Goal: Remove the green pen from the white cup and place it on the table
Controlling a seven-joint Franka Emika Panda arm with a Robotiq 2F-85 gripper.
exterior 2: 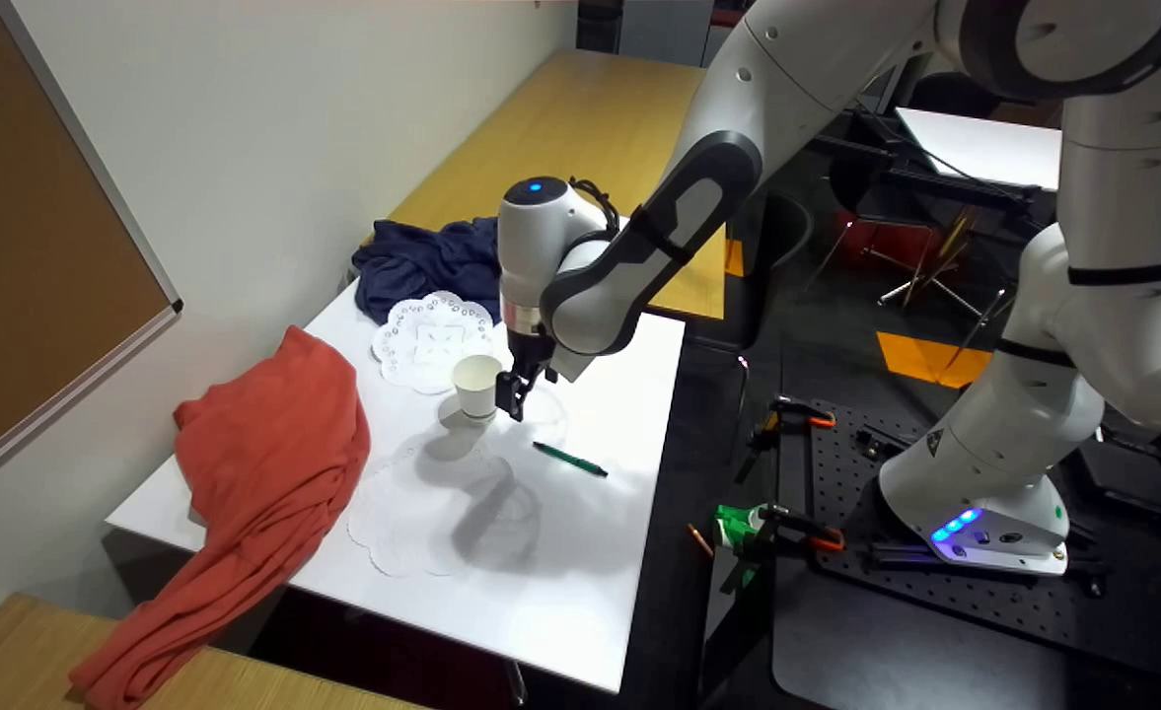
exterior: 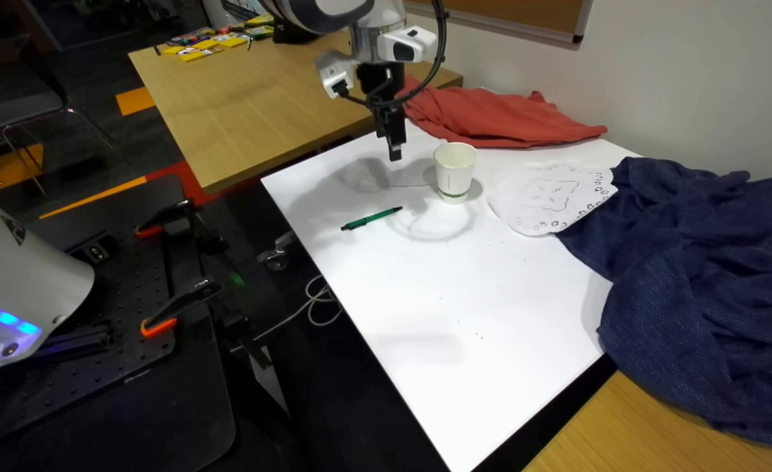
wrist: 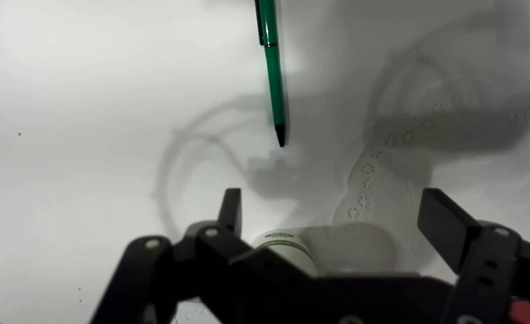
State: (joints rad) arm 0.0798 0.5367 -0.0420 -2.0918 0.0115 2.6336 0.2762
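My jaws stand spread wide above the worktop [exterior: 438,282], near the white cup [exterior: 454,177], which I partly hide in the wrist view. The green pen [wrist: 274,76] lies flat on the worktop, its black tip towards the upright cup but apart from it. A paper doily [exterior 2: 432,340] lies near the cup.

Both exterior views share table [exterior: 451,282] from above; wrist view close, downward.
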